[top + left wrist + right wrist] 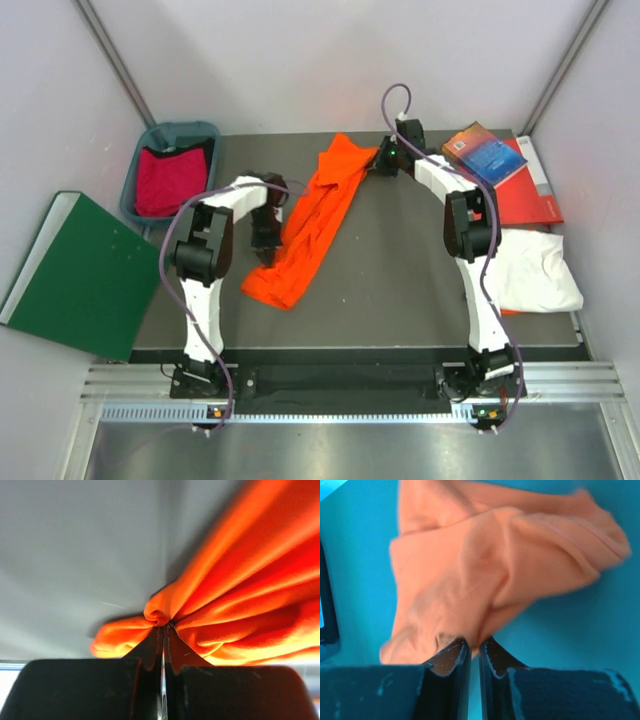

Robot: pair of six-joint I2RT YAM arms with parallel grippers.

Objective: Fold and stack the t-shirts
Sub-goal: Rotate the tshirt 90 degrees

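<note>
Wrist cams: L gripper [163, 628], R gripper [475, 646] clamp orange tee [310, 225]; top cam hides jaws.

1. The counter [400, 290] is dark grey, matte and rectangular.
2. The walls [300, 60] are plain pale panels at back, left and right.
3. Two dark struts [113, 55] run along the rear corners.
4. A ribbed aluminium rail [340, 375] borders the counter's near edge.
5. A brushed metal sheet [340, 450] lies below the rail.
6. Lighting is even, with soft shadows.

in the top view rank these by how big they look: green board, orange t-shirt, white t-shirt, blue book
1. green board
2. orange t-shirt, bunched into a long strip
3. white t-shirt, not far behind the orange one
4. blue book
</note>
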